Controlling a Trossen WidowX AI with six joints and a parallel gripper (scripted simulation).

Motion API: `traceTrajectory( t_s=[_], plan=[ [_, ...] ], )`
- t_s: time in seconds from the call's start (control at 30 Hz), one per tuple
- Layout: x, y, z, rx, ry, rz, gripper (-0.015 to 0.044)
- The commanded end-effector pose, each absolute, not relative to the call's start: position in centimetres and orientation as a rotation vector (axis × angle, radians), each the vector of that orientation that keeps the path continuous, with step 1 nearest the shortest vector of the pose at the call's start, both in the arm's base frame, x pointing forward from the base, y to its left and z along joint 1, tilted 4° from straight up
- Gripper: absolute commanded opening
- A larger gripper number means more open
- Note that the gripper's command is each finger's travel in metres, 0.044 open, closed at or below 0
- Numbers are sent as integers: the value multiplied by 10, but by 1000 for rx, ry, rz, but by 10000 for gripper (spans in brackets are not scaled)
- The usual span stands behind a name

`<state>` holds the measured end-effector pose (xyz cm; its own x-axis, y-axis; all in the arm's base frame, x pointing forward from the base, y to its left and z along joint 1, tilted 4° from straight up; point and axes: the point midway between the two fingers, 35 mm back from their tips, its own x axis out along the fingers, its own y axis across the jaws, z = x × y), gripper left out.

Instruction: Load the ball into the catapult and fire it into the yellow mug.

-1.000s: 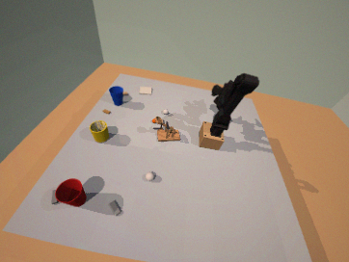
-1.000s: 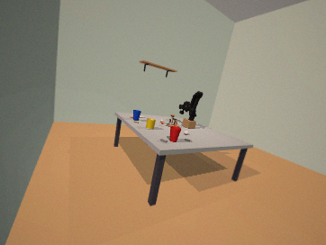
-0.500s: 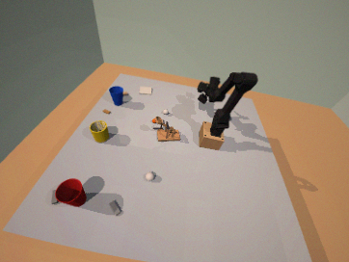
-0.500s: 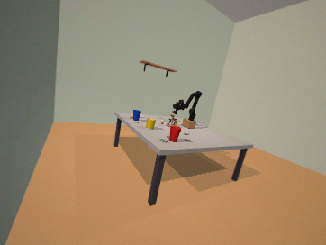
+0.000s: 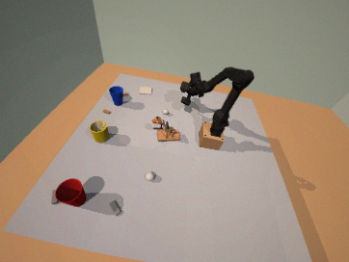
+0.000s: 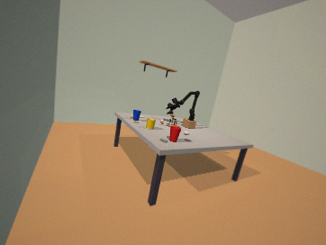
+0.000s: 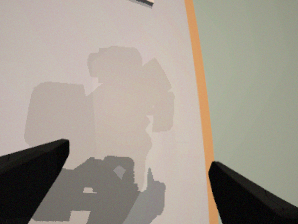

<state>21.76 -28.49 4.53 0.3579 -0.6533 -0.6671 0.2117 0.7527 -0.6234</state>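
The yellow mug [image 5: 100,134] [image 6: 150,124] stands upright at the left of the table. The wooden catapult [image 5: 169,137] [image 6: 173,124] sits mid-table in front of the arm's base; an orange part shows at its end toward the yellow mug. A small white ball [image 5: 165,112] lies just behind the catapult, and a larger white ball [image 5: 149,176] [image 6: 185,132] lies toward the table's front. My gripper [image 5: 183,94] [image 7: 141,158] is open and empty, raised above the table behind and to the right of the catapult. Whether the catapult's cup holds anything is too small to tell.
A blue mug [image 5: 117,96] [image 6: 137,115] stands at the back left, a red mug [image 5: 72,194] [image 6: 175,134] at the front left. A pale flat block [image 5: 146,91], a small brown block [image 5: 106,111] and a grey block [image 5: 115,207] lie around. The arm stands on a wooden box [image 5: 209,139].
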Motion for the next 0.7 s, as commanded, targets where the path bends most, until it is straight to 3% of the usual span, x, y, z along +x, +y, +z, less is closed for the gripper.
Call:
traceTrajectory(
  t_s=[0.0, 0.33, 0.67],
  plan=[
    [258, -250, 42, -419, 1077, -428, 440],
    [313, -154, 39, -299, 1184, -116, 440],
    [323, -42, 52, -212, 1388, 151, 440]
  ],
)
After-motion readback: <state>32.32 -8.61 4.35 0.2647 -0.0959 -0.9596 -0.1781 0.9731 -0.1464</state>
